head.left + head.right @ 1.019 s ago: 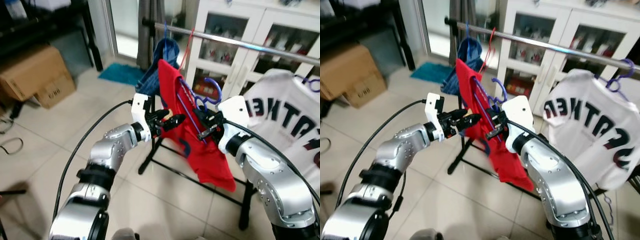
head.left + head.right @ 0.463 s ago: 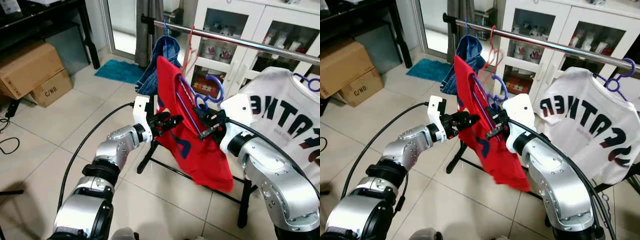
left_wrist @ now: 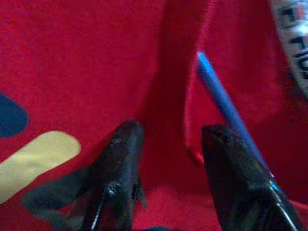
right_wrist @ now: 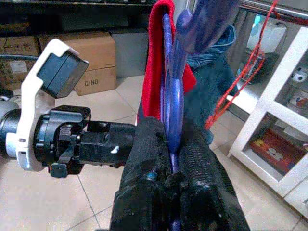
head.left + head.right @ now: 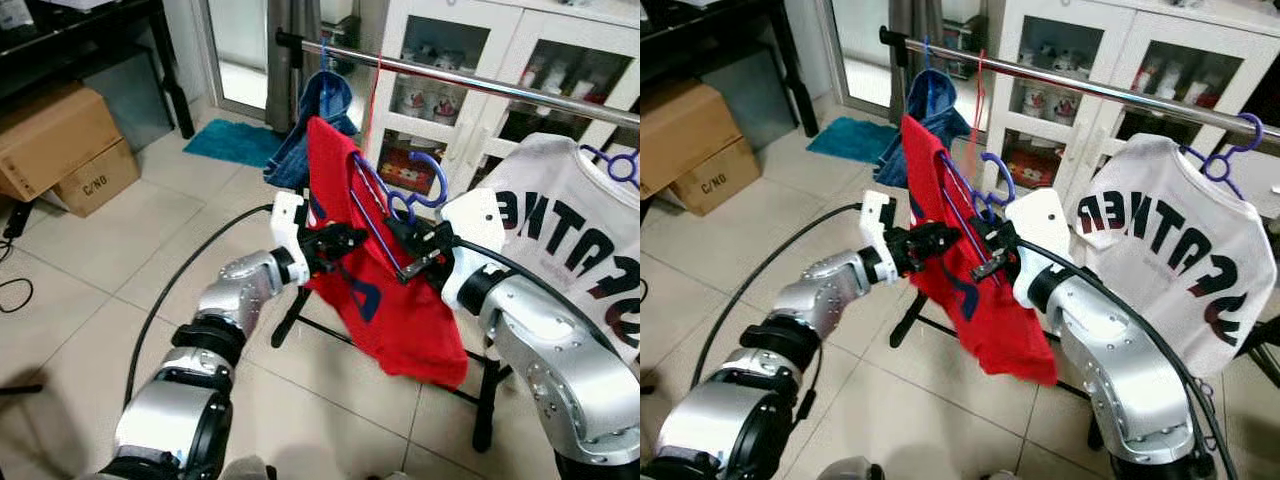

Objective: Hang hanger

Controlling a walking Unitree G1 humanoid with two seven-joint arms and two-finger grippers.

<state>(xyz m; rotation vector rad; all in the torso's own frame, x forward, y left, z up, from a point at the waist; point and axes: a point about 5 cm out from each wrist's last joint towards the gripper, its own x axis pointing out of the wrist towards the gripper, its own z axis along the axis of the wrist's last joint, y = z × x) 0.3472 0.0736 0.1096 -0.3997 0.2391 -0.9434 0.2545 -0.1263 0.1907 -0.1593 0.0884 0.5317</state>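
Head views: my right end effector (image 5: pixel 408 252) grips the purple hanger (image 5: pixel 400 200) carrying the red shirt (image 5: pixel 385 300), below the rail (image 5: pixel 480 85); my left end effector (image 5: pixel 345 240) touches the shirt beside it

Left wrist: fingers (image 3: pixel 120 163) parted against red cloth

Right wrist: fingers (image 4: pixel 144 192) clenched on the hanger

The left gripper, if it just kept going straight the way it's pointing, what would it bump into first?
Most likely the red shirt. The left gripper has its jaws open and aimed squarely at the cloth, very near it, with the blue hanger bar just past one finger. Whether the fingers already touch the cloth is unclear.
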